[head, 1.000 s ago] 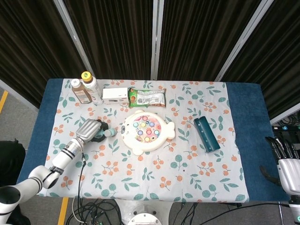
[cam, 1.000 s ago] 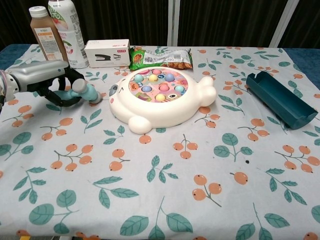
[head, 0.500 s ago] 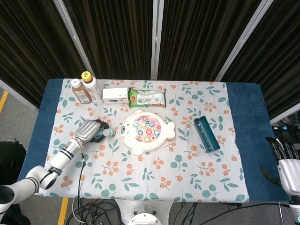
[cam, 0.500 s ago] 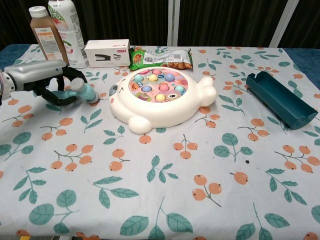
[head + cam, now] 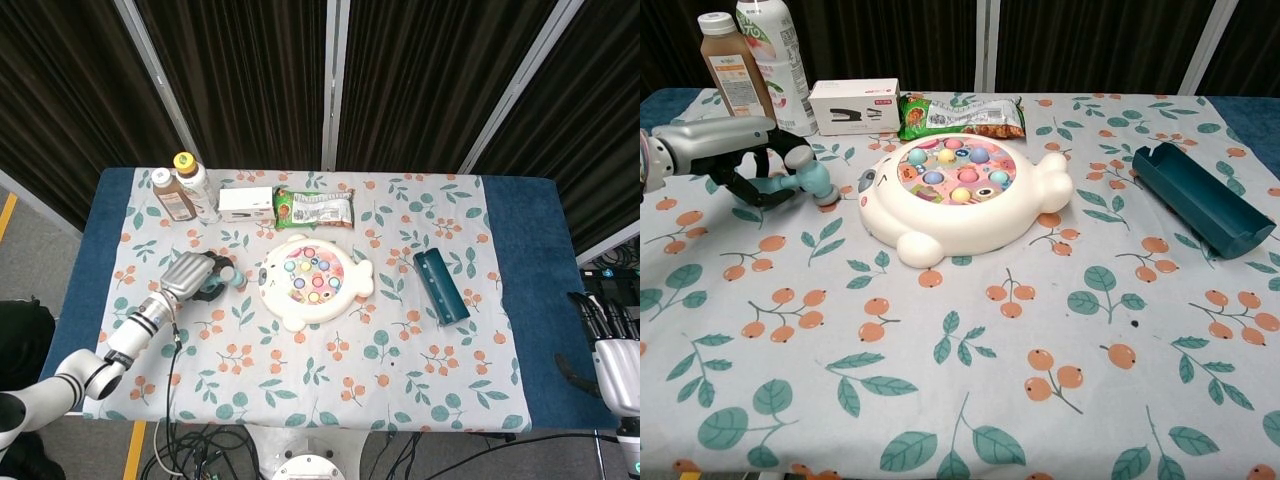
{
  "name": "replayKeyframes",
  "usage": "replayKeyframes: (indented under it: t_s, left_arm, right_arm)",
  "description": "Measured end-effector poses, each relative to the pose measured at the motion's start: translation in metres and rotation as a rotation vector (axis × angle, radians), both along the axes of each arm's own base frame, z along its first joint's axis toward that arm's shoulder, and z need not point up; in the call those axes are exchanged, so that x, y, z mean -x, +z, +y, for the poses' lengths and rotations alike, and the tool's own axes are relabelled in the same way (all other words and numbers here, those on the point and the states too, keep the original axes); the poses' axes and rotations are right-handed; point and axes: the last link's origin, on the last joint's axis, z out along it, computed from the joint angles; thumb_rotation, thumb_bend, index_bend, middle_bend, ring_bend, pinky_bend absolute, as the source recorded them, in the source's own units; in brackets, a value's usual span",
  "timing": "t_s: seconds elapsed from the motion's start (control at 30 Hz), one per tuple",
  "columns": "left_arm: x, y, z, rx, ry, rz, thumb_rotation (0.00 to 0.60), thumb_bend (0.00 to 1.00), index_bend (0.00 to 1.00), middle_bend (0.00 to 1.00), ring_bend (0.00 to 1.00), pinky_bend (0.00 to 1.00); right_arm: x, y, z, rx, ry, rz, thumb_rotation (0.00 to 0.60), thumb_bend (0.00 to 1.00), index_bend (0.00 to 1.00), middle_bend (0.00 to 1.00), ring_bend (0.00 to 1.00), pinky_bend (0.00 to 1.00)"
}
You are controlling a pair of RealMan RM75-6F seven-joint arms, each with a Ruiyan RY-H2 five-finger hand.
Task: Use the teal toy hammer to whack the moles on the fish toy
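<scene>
Left hand loosening around teal toy hammer, at 9 o'clock of fish toy, right hand off table edge, fingers apart, empty

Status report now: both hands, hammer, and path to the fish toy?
Left hand loosening around teal hammer, left of fish toy. Right hand open, off the table. Nothing between hammer and toy.

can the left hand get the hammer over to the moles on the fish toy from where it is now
Probably yes, if it closes again. The left hand is loosening around the teal hammer just beside the fish toy, and nothing stands between them; the moles face up, uncovered.
</scene>
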Motion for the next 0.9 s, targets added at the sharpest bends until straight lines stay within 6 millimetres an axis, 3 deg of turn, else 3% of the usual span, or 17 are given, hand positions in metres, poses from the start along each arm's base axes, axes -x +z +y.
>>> replayKeyframes:
  t_s: [0.13, 0.33, 0.47, 0.6, 0.77, 0.9]
  left_arm:
    - [0.001, 0.0, -0.001, -0.004, 0.007, -0.005, 0.6, 0.42, 0.3, 0.36, 0.27, 0.47]
    - [0.001, 0.002, -0.006, 0.005, 0.007, -0.021, 0.6, 0.4, 0.16, 0.23, 0.12, 0.29]
    - [0.001, 0.005, -0.007, 0.003, 0.006, -0.034, 0.6, 0.38, 0.14, 0.18, 0.07, 0.2]
    - [0.0, 0.012, -0.008, -0.005, 0.004, -0.048, 0.594, 0.33, 0.12, 0.16, 0.05, 0.17]
    - [0.001, 0.036, -0.008, -0.071, 0.005, -0.098, 0.582, 0.25, 0.12, 0.15, 0.04, 0.16]
    - [0.014, 0.076, -0.01, -0.194, 0.055, -0.145, 0.6, 0.24, 0.14, 0.16, 0.05, 0.16]
  right_arm:
    - [0.0, 0.0, 0.0, -0.001, -0.001, 0.0, 0.6, 0.21, 0.01, 0.12, 0.0, 0.0]
    - [0.0, 0.0, 0.0, 0.0, 0.003, -0.001, 0.6, 0.21, 0.01, 0.12, 0.0, 0.0]
    - [0.0, 0.0, 0.0, 0.001, 0.003, -0.004, 0.6, 0.21, 0.01, 0.12, 0.0, 0.0]
    - [0.0, 0.001, 0.0, 0.004, 0.007, -0.004, 0.6, 0.21, 0.01, 0.12, 0.0, 0.0]
    - [0.0, 0.003, 0.0, 0.005, 0.007, 0.002, 0.6, 0.21, 0.01, 0.12, 0.0, 0.0]
    - [0.001, 0.007, -0.001, 0.003, 0.007, 0.002, 0.6, 0.21, 0.01, 0.12, 0.0, 0.0]
